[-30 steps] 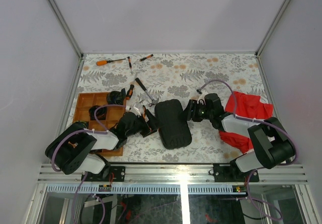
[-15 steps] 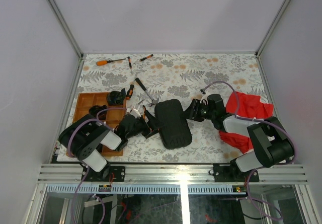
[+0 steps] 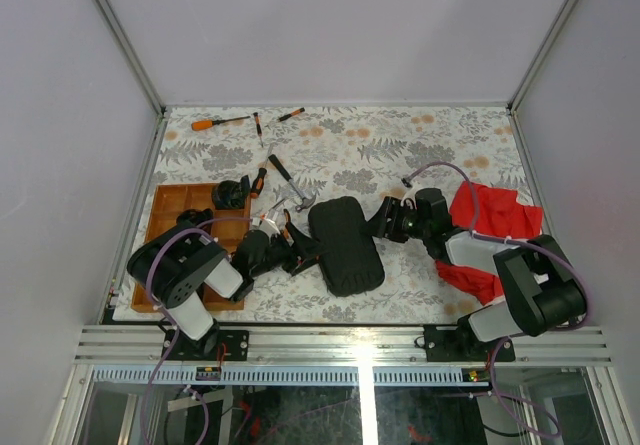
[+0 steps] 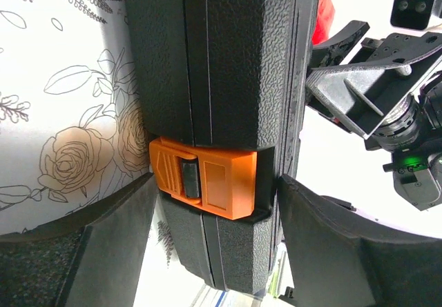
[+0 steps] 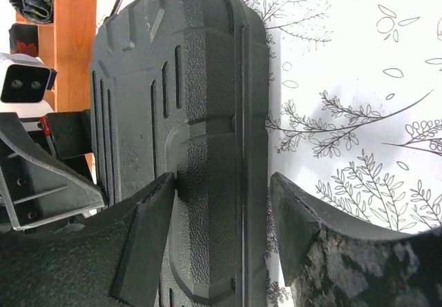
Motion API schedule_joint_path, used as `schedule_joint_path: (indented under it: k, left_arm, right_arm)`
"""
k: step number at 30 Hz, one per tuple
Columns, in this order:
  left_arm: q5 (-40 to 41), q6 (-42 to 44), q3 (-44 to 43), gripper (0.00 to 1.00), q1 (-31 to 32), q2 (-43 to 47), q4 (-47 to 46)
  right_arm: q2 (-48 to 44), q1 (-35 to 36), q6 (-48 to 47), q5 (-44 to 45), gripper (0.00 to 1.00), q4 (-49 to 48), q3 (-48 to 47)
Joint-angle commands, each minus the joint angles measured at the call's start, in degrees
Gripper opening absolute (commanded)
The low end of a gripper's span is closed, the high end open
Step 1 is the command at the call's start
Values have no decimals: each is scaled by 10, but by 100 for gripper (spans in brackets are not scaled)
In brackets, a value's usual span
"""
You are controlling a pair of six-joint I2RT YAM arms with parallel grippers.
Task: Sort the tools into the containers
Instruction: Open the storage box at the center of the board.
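Observation:
The black clamshell tool case [image 3: 346,245] lies shut in the middle of the table. My left gripper [image 3: 303,249] is open and straddles its left edge around the orange latch [image 4: 207,179]; its jaws stand above and below the case [image 4: 228,58]. My right gripper [image 3: 381,222] is open and straddles the opposite edge [image 5: 207,114], one finger [image 5: 148,231] against the ribbed lid, the other clear of it. The wooden tray [image 3: 170,205] sits at the left. An orange screwdriver [image 3: 215,122], two small drivers [image 3: 258,125] and a hammer [image 3: 288,183] lie on the table behind.
A red cloth [image 3: 490,220] lies at the right, under my right arm. A dark object [image 3: 230,194] sits at the tray's back right corner, with an orange-handled tool [image 3: 258,180] beside it. Grey walls close in the table on three sides.
My left arm's elbow has swung up and inward beside the tray while its gripper stayed at the case's latch edge. The right gripper and the case shifted slightly to the right.

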State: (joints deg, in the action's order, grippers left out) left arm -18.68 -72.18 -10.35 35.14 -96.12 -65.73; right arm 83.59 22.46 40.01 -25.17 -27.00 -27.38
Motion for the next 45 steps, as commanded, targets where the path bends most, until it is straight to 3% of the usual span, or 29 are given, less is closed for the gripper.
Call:
schedule_joint_path:
  k: [1, 9, 14, 23, 27, 35, 45]
  left_arm:
    - [-5, 16, -20, 65, 0, 24, -5]
    - [-2, 41, -45, 63, 0, 56, 58]
    - [-3, 48, -54, 61, 0, 61, 75]
    - [-5, 49, -59, 61, 0, 57, 79]
    - [-2, 43, -61, 67, 0, 57, 81]
    - [2, 36, -64, 75, 0, 54, 80]
    - [4, 23, -50, 76, 0, 35, 45]
  right_arm:
    - [-22, 0, -40, 5, 65, 59, 15]
    - [-55, 0, -69, -21, 83, 54, 4]
    - [-32, 0, -70, -55, 85, 28, -8]
    - [4, 0, -46, -18, 63, 37, -11]
    - [16, 0, -25, -4, 57, 25, 10]
    - [37, -19, 5, 4, 50, 9, 42]
    - [56, -40, 15, -11, 49, -1, 54]
